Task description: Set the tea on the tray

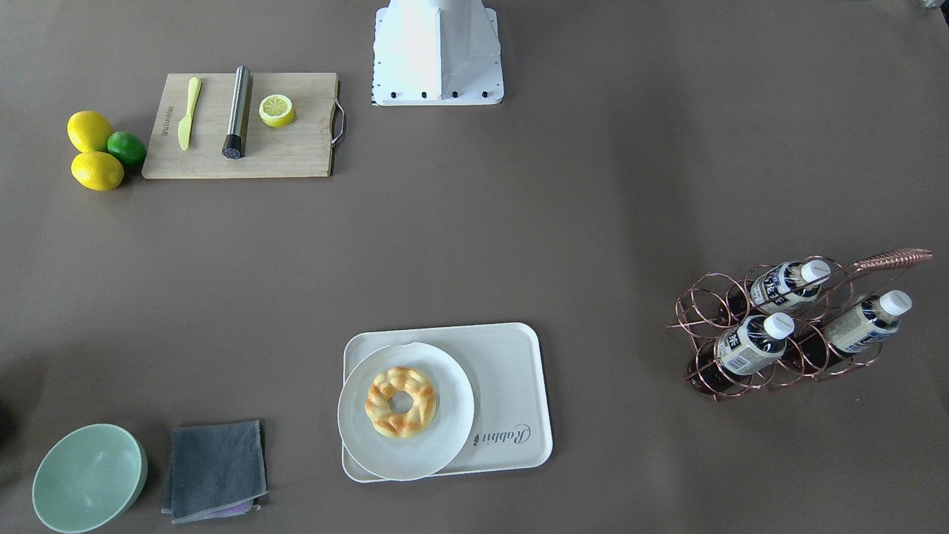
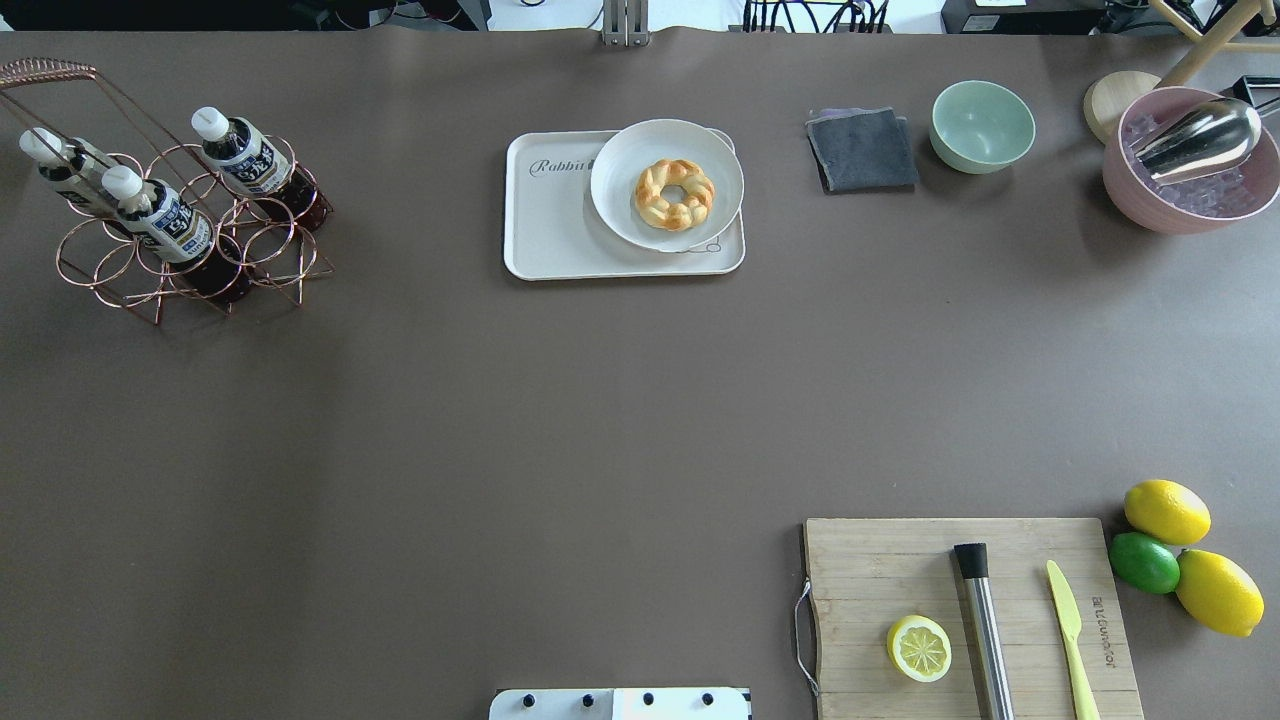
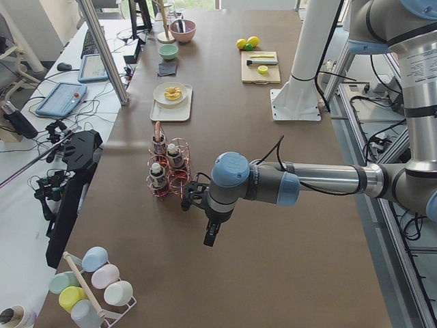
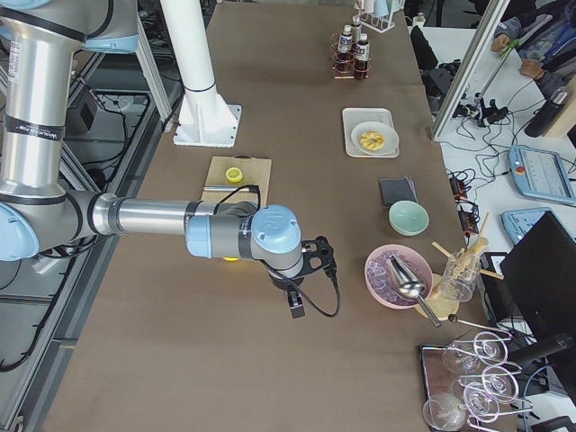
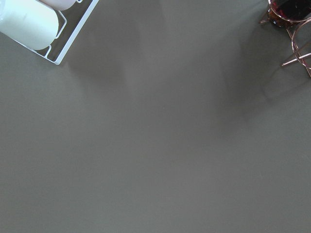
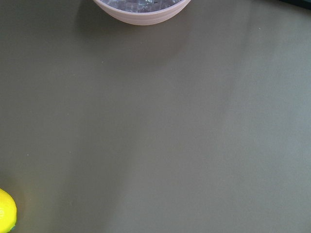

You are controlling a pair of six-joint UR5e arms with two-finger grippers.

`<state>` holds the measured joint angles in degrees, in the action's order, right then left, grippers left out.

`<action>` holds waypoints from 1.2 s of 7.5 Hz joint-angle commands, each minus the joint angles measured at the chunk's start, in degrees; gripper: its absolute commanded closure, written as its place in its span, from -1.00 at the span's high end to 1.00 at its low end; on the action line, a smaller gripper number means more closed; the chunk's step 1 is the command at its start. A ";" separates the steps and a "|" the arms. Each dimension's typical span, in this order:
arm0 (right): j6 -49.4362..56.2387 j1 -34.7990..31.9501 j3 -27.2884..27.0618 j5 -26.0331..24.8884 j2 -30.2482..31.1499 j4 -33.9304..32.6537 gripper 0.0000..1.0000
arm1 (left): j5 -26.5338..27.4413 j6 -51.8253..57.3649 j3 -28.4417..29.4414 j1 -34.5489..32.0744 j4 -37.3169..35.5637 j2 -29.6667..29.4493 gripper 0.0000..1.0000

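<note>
Three tea bottles [image 1: 749, 345] [image 2: 160, 215] with white caps stand tilted in a copper wire rack [image 1: 697, 311] on the robot's left side of the table. The cream tray [image 1: 511, 356] [image 2: 550, 220] with "Rabbit" lettering lies at the far middle edge. It holds a round white plate [image 2: 620, 185] with a doughnut on it. My left gripper [image 3: 209, 239] hangs over bare table just beyond the rack, seen only in the exterior left view. My right gripper [image 4: 295, 307] hangs near the pink bowl, seen only in the exterior right view. I cannot tell whether either is open or shut.
A wooden cutting board [image 2: 900, 560] carries a lemon half, a steel muddler and a yellow knife, with two lemons and a lime [image 2: 1144, 562] beside it. A green bowl [image 2: 982, 126], a grey cloth [image 2: 862, 150] and a pink ice bowl [image 2: 1190, 160] stand at the far right. A cup rack [image 3: 92, 287] stands at the left end.
</note>
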<state>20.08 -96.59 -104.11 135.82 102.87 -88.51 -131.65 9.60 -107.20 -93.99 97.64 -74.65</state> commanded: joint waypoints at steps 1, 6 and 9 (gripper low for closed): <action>-0.04 0.09 0.05 0.06 -0.04 0.00 1.00 | -0.01 -0.19 0.59 0.38 0.27 0.64 0.95; 0.04 0.00 -0.04 0.15 -0.04 0.09 1.00 | -0.63 -0.28 0.85 0.38 0.36 -0.06 0.94; 0.04 0.00 -0.13 0.94 0.14 0.00 1.00 | -0.63 0.34 0.77 0.38 0.62 0.56 0.94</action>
<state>20.13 -96.58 -104.18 136.32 102.95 -88.46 -132.27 9.72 -106.36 -93.67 98.15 -74.32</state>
